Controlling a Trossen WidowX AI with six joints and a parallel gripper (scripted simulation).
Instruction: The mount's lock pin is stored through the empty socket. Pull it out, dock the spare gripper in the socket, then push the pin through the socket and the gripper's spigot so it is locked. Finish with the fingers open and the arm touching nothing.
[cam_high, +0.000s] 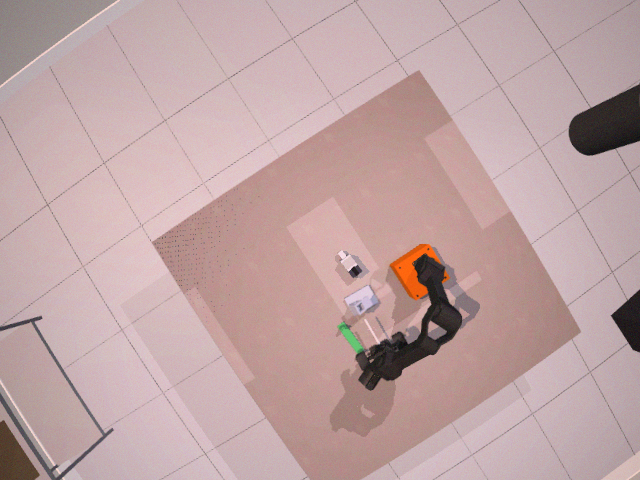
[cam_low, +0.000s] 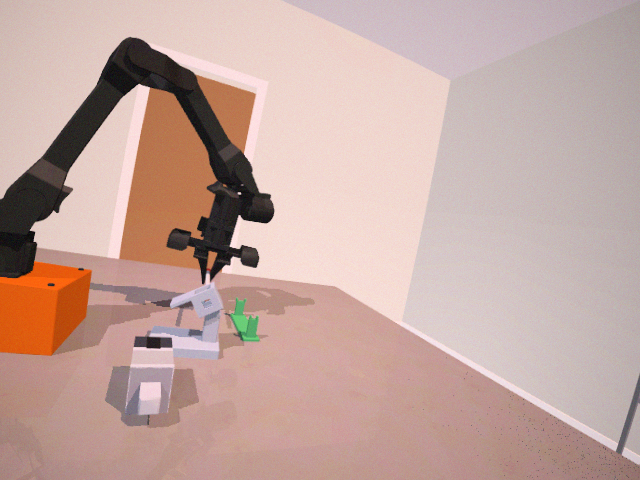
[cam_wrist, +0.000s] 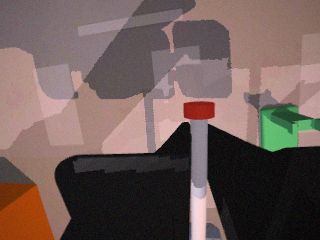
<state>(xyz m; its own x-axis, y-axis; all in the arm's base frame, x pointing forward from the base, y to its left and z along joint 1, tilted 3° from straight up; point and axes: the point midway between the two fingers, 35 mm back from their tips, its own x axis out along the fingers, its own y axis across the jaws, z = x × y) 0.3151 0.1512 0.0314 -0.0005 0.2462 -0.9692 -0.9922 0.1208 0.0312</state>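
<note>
My gripper (cam_high: 381, 345) (cam_low: 207, 282) (cam_wrist: 192, 128) is shut on the lock pin (cam_high: 371, 331) (cam_low: 207, 277) (cam_wrist: 199, 160), near its red head. The pin's pale shaft slants toward the grey mount (cam_high: 368, 296) (cam_low: 192, 347). In the top view a small gap shows between the pin's far end and the mount; in the exterior view the mount's tilted socket hides the lower shaft. The socket's square opening looks empty. The spare gripper (cam_high: 349, 263) (cam_low: 150, 356), white with a dark end, lies on the table apart from the mount.
A green cradle (cam_high: 350, 338) (cam_low: 240, 323) (cam_wrist: 279, 132) with two notched uprights stands beside the mount, close to my gripper in the top view. The orange block (cam_high: 406, 273) (cam_low: 25, 315) (cam_wrist: 22, 212) under the arm's base is on the mount's other side.
</note>
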